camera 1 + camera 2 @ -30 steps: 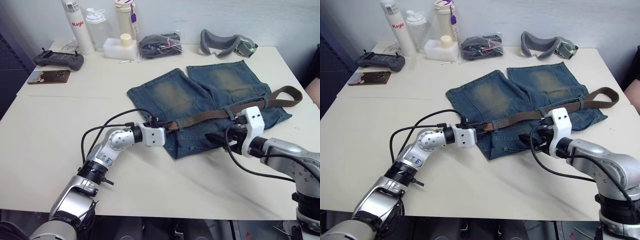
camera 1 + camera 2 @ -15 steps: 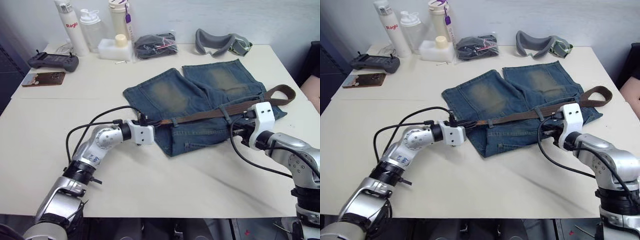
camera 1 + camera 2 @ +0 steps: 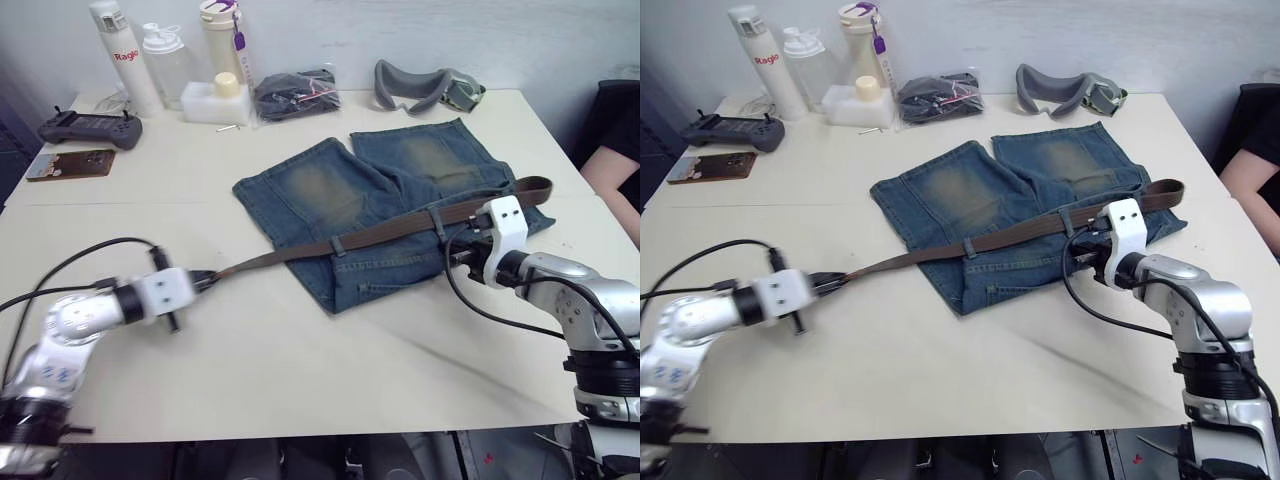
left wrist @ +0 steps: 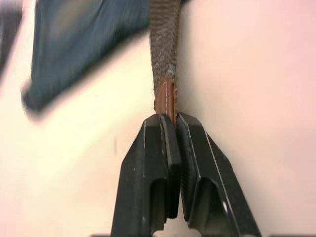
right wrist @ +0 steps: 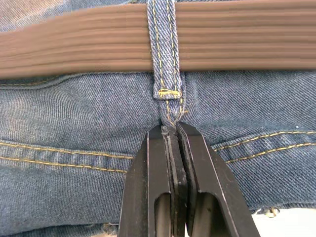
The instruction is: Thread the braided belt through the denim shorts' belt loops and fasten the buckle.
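Note:
The faded blue denim shorts [image 3: 330, 185] lie flat mid-table, waistband toward me. The brown braided belt [image 3: 390, 230] runs along the waistband under two belt loops [image 3: 340, 243], and its far end curls past the shorts at the right [image 3: 540, 186]. The buckle is hidden. My left gripper [image 3: 203, 279] is out on bare table left of the shorts, shut on the belt's leather tip [image 4: 165, 101]. My right gripper [image 5: 170, 129] is shut on the denim just below a belt loop [image 5: 165, 49], with the belt passing under that loop.
At the back stand bottles [image 3: 120, 60], a white box [image 3: 215, 100], a black bundle in a clear bag [image 3: 295, 92] and a grey goggle strap [image 3: 425, 88]. A game controller [image 3: 88, 128] and a phone [image 3: 68, 164] lie at the far left. A person's arm [image 3: 612, 165] is at the right edge.
My left gripper has drawn the belt tip well out to the left, sliding the belt through the loops. My right gripper has shut on the waistband. The camera has shifted.

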Available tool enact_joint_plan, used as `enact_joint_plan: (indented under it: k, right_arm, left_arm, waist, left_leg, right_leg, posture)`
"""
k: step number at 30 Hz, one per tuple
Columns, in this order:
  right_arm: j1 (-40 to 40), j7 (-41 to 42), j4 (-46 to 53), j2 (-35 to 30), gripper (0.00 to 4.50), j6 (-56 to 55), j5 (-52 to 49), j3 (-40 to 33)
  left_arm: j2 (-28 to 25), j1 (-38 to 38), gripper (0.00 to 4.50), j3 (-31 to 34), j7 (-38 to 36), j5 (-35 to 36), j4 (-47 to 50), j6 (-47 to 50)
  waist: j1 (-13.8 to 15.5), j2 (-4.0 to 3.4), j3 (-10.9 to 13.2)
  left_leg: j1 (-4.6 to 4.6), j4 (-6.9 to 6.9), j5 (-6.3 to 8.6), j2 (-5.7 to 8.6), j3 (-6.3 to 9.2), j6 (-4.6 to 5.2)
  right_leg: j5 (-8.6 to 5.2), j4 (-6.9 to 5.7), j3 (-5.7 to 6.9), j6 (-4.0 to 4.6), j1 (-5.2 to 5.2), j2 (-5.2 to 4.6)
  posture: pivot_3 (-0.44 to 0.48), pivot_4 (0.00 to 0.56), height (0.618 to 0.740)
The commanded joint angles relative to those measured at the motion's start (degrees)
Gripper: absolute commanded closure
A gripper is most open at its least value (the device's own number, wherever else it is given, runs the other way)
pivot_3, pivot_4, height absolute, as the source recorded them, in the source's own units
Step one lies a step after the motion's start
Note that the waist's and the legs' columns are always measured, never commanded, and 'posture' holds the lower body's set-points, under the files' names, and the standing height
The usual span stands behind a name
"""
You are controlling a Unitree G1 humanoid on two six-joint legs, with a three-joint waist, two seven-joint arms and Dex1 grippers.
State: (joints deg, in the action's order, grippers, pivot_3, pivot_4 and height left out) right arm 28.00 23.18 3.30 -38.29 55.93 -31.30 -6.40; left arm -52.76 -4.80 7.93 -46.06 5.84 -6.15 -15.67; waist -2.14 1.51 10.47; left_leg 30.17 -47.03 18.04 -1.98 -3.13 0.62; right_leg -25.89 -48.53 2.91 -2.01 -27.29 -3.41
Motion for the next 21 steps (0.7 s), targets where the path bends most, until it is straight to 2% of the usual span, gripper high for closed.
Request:
enact_joint_plan:
  k: [1,6,12,18,21]
  right_arm:
    - [0.88,1.50,-3.87,1.16,4.45,0.51,2.40,2.88]
    - [4.43,4.48,-5.93,1.74,4.45,0.65,3.62,4.70]
    - [6.61,6.26,-7.55,1.93,4.45,1.47,5.04,5.08]
    - [6.93,7.03,-6.64,2.24,4.45,2.40,5.25,4.68]
    - [7.08,8.41,-4.86,2.35,4.45,2.47,3.63,3.12]
  left_arm:
    - [-4.14,5.87,4.50,7.69,-3.41,3.05,-2.28,2.60]
    - [-8.04,9.79,4.50,12.25,-5.15,3.28,-8.16,6.54]
    - [-10.28,15.34,4.50,15.97,-10.20,5.77,-6.91,11.00]
    - [-10.39,16.17,4.50,16.95,-9.87,5.34,-4.92,15.08]
    - [-9.83,13.90,4.50,15.93,-9.57,6.71,-2.75,18.90]
  waist:
    - [-0.15,0.00,0.00]
    - [-0.35,0.01,-0.01]
    - [-1.36,-0.02,0.01]
    - [-1.33,-0.02,0.00]
    - [-1.21,-0.04,0.01]
  left_leg:
    - [-0.01,0.00,0.01,0.00,-0.02,-0.02]
    - [-0.02,0.00,0.06,-0.03,-0.04,-0.02]
    - [0.00,0.01,0.16,-0.14,-0.18,-0.09]
    - [-0.01,0.00,0.20,-0.16,-0.18,-0.15]
    - [-0.01,0.00,0.20,-0.17,-0.18,-0.15]
  right_leg:
    - [0.00,0.00,-0.02,0.00,0.00,0.00]
    - [-0.03,-0.01,-0.03,0.06,-0.05,-0.01]
    - [-0.12,-0.18,-0.11,0.23,-0.21,0.03]
    - [-0.13,-0.18,-0.12,0.23,-0.22,0.02]
    - [-0.13,-0.20,-0.12,0.23,-0.22,0.03]
  posture:
    - [0.000,0.150,0.656]
    - [0.000,0.150,0.656]
    - [0.000,0.150,0.656]
    - [0.000,0.150,0.656]
    - [0.000,0.150,0.656]
